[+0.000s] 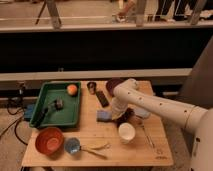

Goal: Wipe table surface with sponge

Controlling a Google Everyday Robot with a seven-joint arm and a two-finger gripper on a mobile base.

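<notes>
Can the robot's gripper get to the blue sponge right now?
Yes. The gripper hangs low over the table surface, already holding the sponge. The white cup sits nearer the front, out of the way.

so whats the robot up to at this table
The robot's arm reaches across the table surface, with its hand down holding the light-blue sponge near the table's middle. It seems to be wiping or about to. A green tray, red bowl and white cup sit around it.
</notes>
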